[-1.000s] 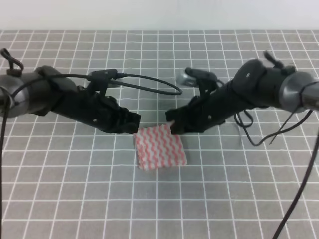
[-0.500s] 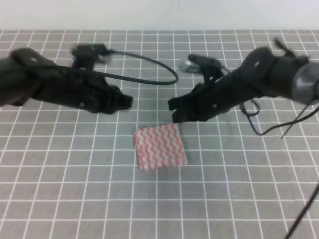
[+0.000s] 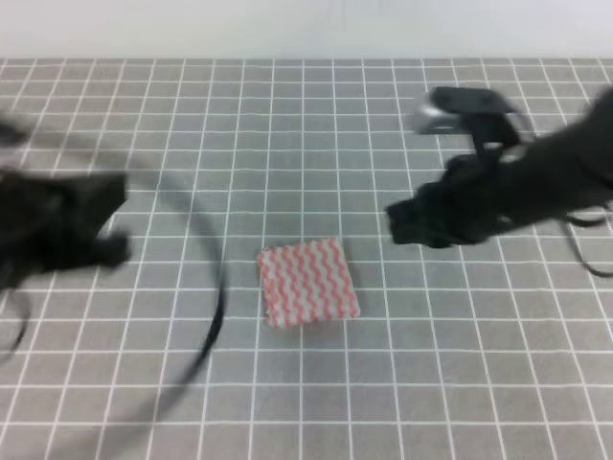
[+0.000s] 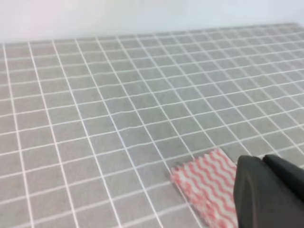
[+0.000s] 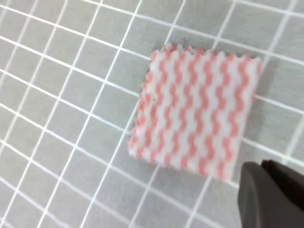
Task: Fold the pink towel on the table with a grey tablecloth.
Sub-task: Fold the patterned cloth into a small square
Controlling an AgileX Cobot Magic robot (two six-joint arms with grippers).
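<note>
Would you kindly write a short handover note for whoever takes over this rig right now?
Left pincer: blurred, apart from the towel, holding nothing visible; open or shut cannot be told.
Right pincer: off to the towel's right, not touching it; jaw state unclear.
Pink towel: lies flat as a compact, roughly square pad mid-table on the grey tablecloth, free of both arms.
Done: the towel looks folded.
Left: probably only parking the arms; check the fold is neat.

A lab test bench: grid-lined grey tablecloth [image 3: 383, 383], plain white wall [image 4: 142, 16].
</note>
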